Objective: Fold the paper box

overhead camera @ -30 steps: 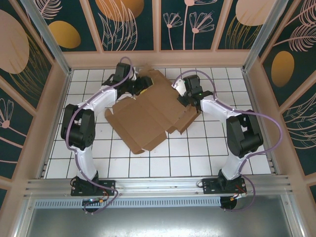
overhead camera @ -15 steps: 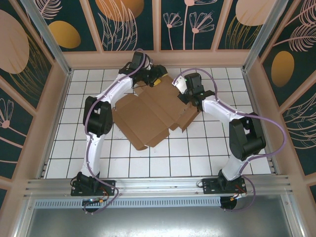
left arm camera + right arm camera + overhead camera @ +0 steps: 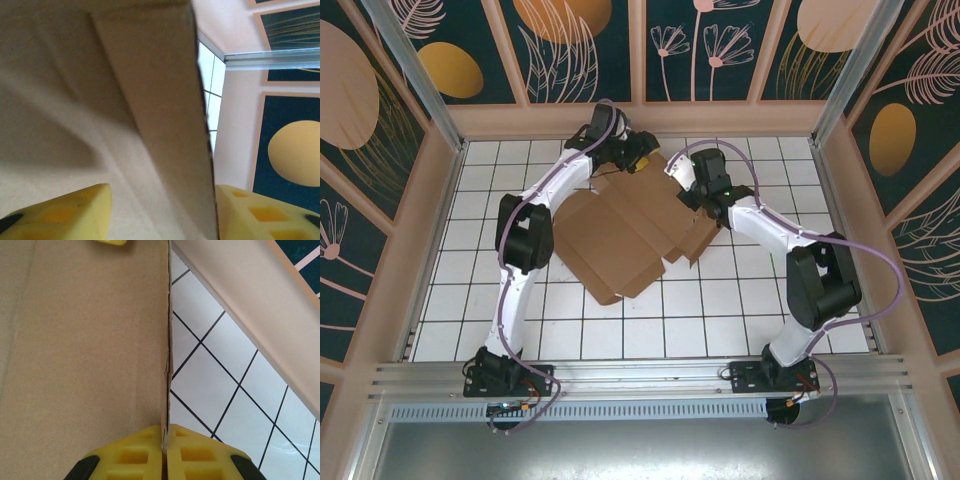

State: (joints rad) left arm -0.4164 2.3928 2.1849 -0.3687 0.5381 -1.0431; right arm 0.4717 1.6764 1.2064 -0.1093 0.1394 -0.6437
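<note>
The right gripper (image 3: 164,440) pinched the paper box (image 3: 85,340) edge; the left gripper (image 3: 162,202) – jaws apart – straddled a flap (image 3: 150,100), perhaps touching it.

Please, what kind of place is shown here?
Probably a robot test cell, not a home: a white tiled table closed in by painted wall panels, an aluminium rail carrying the left arm and the right arm, which work on the paper box.
</note>
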